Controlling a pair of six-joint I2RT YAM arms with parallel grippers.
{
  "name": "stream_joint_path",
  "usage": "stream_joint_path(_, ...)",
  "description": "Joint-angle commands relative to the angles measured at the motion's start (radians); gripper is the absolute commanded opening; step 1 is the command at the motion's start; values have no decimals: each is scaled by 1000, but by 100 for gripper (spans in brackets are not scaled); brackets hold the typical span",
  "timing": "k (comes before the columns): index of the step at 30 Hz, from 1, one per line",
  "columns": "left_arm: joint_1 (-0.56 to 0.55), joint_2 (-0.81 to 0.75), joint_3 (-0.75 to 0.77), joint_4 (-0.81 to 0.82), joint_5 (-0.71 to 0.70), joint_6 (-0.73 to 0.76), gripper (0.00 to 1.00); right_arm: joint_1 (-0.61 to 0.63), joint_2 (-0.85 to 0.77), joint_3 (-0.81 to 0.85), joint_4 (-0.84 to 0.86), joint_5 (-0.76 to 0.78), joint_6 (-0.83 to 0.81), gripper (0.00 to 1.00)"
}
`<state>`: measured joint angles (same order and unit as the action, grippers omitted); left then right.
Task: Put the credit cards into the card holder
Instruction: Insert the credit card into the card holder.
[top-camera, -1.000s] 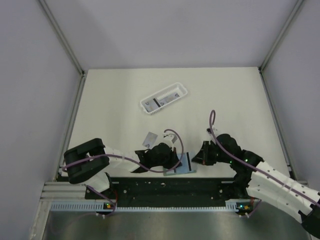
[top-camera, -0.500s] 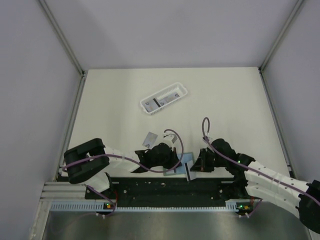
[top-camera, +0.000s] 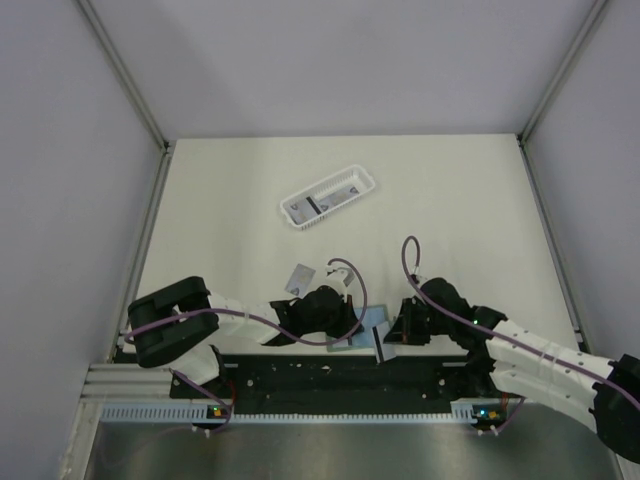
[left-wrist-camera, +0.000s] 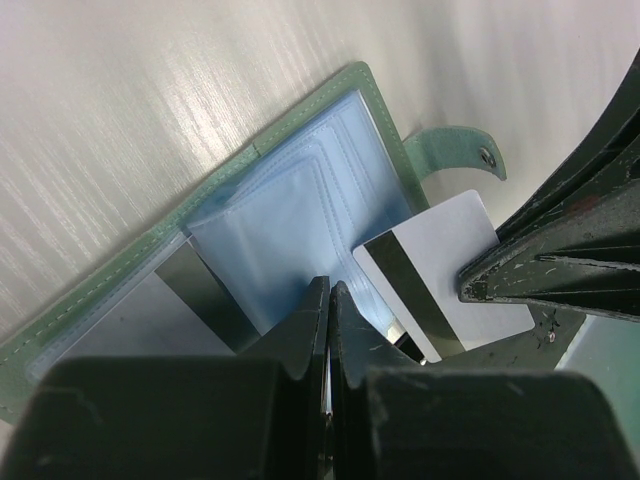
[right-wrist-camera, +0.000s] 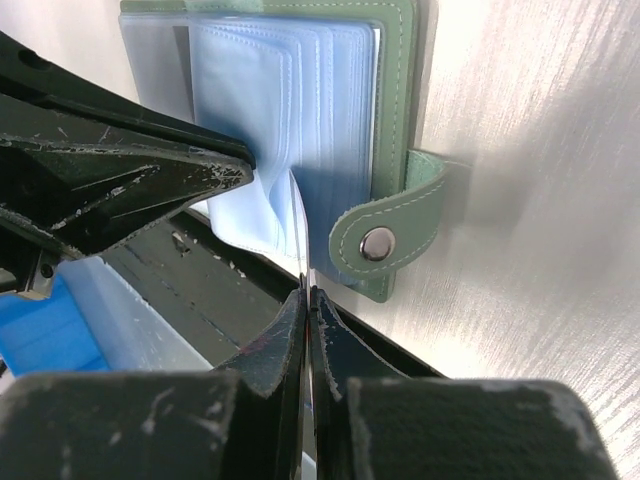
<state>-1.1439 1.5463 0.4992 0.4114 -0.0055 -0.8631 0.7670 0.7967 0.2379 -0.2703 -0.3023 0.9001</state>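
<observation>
Left wrist: credit card at card holder's 4 o'clock.
Right gripper clamps it; left gripper pinches holder sleeve.

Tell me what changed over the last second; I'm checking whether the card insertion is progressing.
The right gripper, shut on a credit card, moved down and slightly toward the near edge, carrying the card up to the sleeves of the card holder. Nothing was grasped or released. The left gripper stayed shut on one sleeve; the white basket and the loose card stayed put.
</observation>
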Motion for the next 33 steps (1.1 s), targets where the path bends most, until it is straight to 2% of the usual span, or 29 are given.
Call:
stream_joint_path(1, 0, -2, -19, -88, -24, 19, 0, -12, 21, 40, -21, 37, -13, 0)
stream_joint_path(8, 0, -3, -21, -83, -24, 16, 0, -11, 35, 37, -15, 38, -13, 0)
stream_joint_path(22, 0, -26, -25, -59, -10, 29, 0, -11, 91, 6, 103, 40, 33, 0)
stream_joint_path(33, 0, -164, -57, -14, -7, 41, 0, -12, 137, -22, 169, 49, 48, 0)
